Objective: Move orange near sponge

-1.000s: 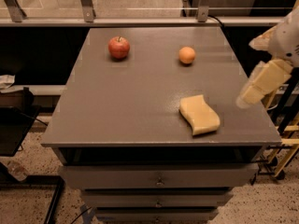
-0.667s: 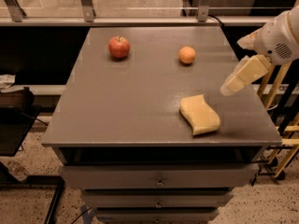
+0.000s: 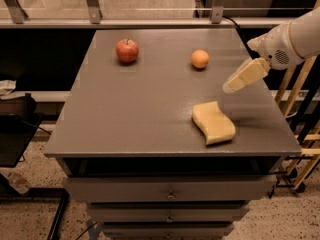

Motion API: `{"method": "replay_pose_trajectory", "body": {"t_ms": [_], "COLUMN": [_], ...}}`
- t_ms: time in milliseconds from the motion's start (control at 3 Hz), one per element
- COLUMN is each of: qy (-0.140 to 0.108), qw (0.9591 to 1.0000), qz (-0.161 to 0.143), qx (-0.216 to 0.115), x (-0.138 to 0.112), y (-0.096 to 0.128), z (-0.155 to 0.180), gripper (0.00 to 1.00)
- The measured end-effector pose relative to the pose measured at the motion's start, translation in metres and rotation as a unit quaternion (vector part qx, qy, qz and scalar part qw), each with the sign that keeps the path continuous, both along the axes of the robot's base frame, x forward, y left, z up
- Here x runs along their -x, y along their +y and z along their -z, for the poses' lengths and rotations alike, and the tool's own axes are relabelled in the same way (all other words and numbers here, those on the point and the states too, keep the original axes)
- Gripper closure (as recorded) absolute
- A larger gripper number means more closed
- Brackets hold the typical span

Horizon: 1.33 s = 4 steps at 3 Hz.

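The gripper hangs over the bench at centre right, lower right of the orange, above the sponge. It is wide open.

Claw moves left from the worktop's right edge to hang over it, closer to orange.

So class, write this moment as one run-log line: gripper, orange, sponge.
gripper: over right side of table, touching nothing | orange: back of table, ungrasped | sponge: front right, apart from orange
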<state>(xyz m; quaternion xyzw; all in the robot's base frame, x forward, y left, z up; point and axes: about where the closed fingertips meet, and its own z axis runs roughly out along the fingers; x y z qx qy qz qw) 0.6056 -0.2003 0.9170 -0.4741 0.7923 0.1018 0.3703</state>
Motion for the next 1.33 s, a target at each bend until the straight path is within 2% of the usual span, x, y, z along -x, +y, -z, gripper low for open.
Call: {"method": "replay_pose_trajectory", "body": {"t_ms": [333, 667, 1000, 1333], "qy": [-0.010, -0.030, -0.051, -0.064], "qw": [0.9998, 0.9989, 0.9977, 0.9967], "qz": [0.006, 0.006, 0.017, 0.042], "qx": [-0.013, -0.036, -0.042, -0.028], "x": [-0.011, -0.043, -0.081, -0.108], "y": [0.002, 0.004, 0.005, 0.008], "z": [0.006, 0.017, 0.028, 0.038], "gripper": [0.00, 0.00, 0.00, 0.00]}}
